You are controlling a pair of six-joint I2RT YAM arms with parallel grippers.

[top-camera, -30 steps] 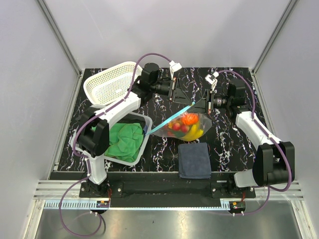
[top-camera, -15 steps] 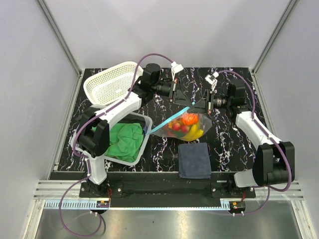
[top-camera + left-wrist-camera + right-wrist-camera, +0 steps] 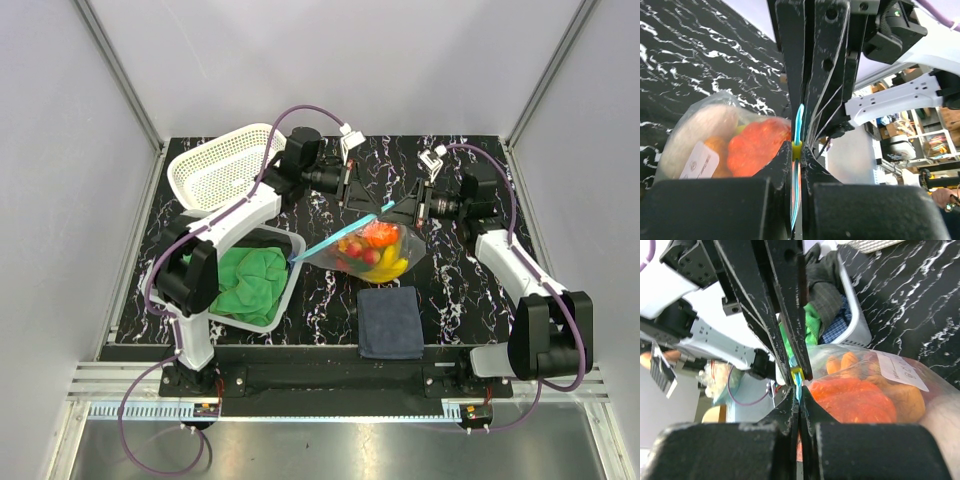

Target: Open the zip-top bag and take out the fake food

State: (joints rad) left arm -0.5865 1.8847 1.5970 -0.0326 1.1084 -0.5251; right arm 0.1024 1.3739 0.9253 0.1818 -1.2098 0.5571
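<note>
The zip-top bag (image 3: 372, 250) hangs clear of the table between my two grippers, and its teal zip strip (image 3: 335, 240) slants down to the left. Inside lies the fake food: an orange-red fruit (image 3: 380, 237), red berries (image 3: 360, 254) and a yellow banana bunch (image 3: 390, 268). My left gripper (image 3: 368, 203) is shut on the strip beside a small yellow slider (image 3: 797, 149). My right gripper (image 3: 405, 207) faces it, shut on the same strip (image 3: 799, 385). The left wrist view shows the orange-red fruit (image 3: 757, 145) and a pale piece (image 3: 700, 130) through the plastic.
A white mesh basket (image 3: 215, 170) stands at the back left. A clear bin (image 3: 283, 298) holding a green cloth (image 3: 245, 280) sits at the front left, just under the strip's low end. A dark blue folded cloth (image 3: 390, 320) lies in front of the bag.
My left gripper has shut on the zip strip. The right gripper has drawn slightly right and back, and the bag has stayed at about the same height and still hangs between the two.
</note>
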